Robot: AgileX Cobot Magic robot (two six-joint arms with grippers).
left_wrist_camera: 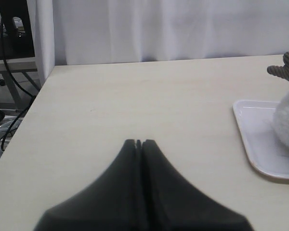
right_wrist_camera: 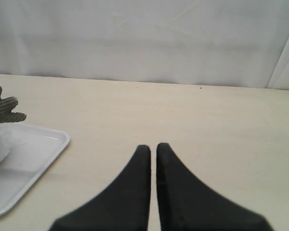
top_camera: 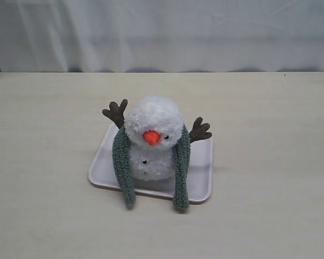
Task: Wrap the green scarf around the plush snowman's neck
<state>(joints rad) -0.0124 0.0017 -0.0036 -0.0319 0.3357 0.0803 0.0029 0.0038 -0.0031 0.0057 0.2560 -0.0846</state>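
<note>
The plush snowman (top_camera: 154,135) sits upright on a white tray (top_camera: 202,167) in the middle of the table, orange nose toward the front. The green scarf (top_camera: 181,170) is draped behind its neck, and both ends hang down its front over the tray's near rim. The neck itself is hidden by the fluff. Neither gripper shows in the exterior view. My left gripper (left_wrist_camera: 139,142) is shut and empty over bare table, with the tray (left_wrist_camera: 260,139) and a twig arm (left_wrist_camera: 285,71) off to one side. My right gripper (right_wrist_camera: 152,147) is shut and empty, away from the tray (right_wrist_camera: 33,151).
A pale curtain (top_camera: 162,32) hangs behind the table's far edge. In the left wrist view the table's side edge (left_wrist_camera: 24,120) borders cables and furniture beyond it.
</note>
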